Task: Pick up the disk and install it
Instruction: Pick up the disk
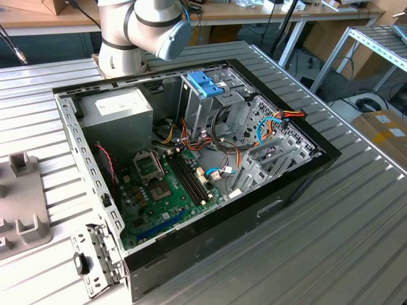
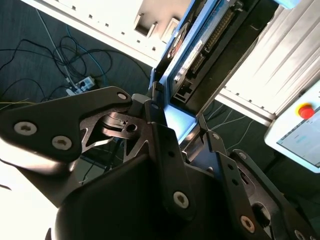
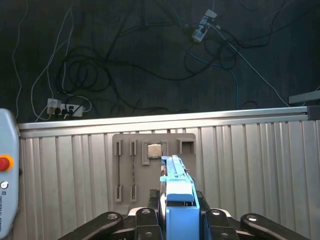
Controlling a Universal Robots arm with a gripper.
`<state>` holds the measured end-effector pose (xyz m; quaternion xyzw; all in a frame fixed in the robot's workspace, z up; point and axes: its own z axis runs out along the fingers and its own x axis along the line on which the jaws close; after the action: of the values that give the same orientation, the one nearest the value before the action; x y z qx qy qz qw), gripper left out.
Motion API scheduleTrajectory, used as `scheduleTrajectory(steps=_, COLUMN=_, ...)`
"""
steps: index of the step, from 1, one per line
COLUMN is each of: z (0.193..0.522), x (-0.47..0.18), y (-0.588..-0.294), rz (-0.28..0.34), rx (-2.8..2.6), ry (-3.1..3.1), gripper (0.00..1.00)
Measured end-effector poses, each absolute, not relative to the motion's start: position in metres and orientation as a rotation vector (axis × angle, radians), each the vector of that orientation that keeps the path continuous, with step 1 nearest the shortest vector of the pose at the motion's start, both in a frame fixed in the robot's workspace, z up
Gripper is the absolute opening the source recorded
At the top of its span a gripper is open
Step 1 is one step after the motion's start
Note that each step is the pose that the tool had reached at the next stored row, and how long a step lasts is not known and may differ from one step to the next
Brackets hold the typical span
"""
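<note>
Below, the ribbed table (image 3: 260, 165); jaws clamp the disk (image 3: 178, 202).

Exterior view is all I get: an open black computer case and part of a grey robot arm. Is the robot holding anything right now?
Observer: Yes. In the first wrist view the gripper is shut on the disk, a flat black-and-silver metal hard drive in a blue plastic carrier, pinched at one end.
Operator: And what lies past the drive?
Observer: In that same view, beyond the disk, a grey plastic fixture plate lies on the ribbed metal table, with a square silver chip seated in it.
</note>
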<state>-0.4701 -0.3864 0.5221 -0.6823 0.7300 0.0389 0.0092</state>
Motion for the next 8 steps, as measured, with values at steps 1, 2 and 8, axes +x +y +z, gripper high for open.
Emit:
scheduleTrajectory(steps=1, z=0.5221, x=-0.4701, y=-0.3869, rz=0.121, rx=-2.131, ry=2.28, gripper=0.37)
scheduleTrajectory(steps=2, z=0.5221, x=-0.4701, y=-0.3877, rz=0.121, rx=-2.131, ry=2.28, gripper=0.37)
scheduleTrajectory(steps=8, z=0.5222, x=-0.47, y=-0.3912, rz=0.122, rx=-2.131, ry=2.28, gripper=0.37)
